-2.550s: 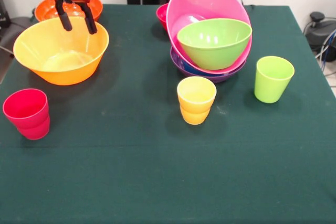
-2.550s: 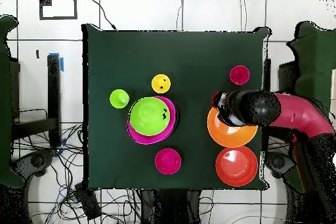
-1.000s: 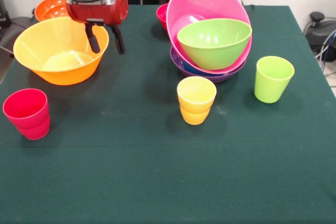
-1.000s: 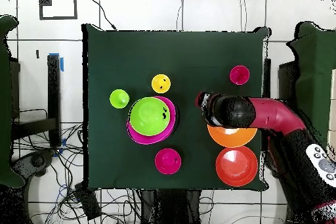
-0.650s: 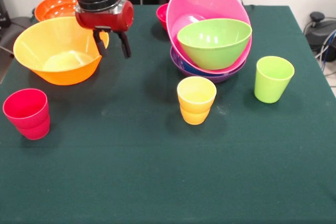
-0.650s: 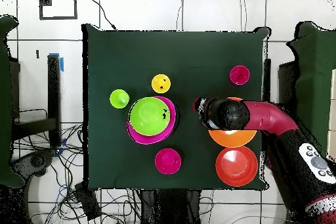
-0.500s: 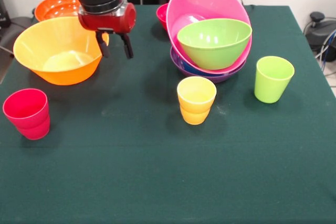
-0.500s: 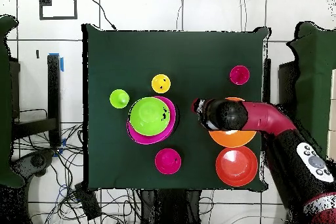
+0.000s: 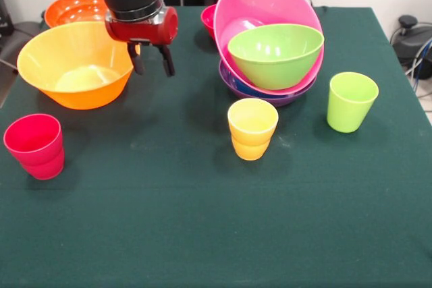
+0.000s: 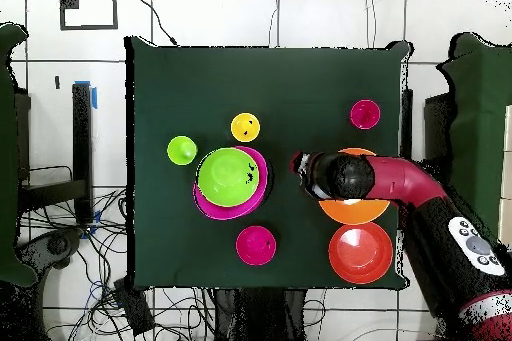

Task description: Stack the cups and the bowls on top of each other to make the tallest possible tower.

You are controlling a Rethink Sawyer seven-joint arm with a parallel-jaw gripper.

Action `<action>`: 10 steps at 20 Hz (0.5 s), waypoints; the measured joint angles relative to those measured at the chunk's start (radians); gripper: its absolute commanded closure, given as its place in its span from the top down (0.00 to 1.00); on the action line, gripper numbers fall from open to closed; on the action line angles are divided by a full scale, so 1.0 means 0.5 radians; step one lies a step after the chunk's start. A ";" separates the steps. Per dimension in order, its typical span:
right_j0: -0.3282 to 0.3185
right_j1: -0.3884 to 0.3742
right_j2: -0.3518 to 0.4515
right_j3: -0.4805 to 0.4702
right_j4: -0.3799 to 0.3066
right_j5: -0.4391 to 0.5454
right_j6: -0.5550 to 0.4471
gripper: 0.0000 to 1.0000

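Beside the end effector, on the desk point(image 9: 169, 234):
Tower point(image 9: 273, 45): purple bowl lowest, large pink bowl tilted in it, lime green bowl point(image 9: 275, 54) uppermost; lies well to the picture-right of the end effector in the front view, across bare cloth.
Light orange bowl point(image 9: 77, 63): just beside the end effector on the opposite side, its rim close under the wrist; likely the nearest candidate.
Red-orange bowl point(image 9: 74, 7): behind the light orange bowl.
End effector point(image 9: 152, 62): fingers spread, holding nothing, pointing straight down above the desk.
Yellow cup point(image 9: 252, 128): nearer the camera, toward the tower.
Lime green cup point(image 9: 350, 101): farthest, beyond the tower.
Red cup point(image 9: 35, 146): apart, in front of the light orange bowl.
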 measured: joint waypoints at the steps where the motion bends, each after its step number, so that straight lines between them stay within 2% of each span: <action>1: 0.000 -0.004 0.000 0.000 0.000 0.000 0.000 1.00; 10: -0.002 -0.130 0.000 0.001 0.004 0.000 0.000 1.00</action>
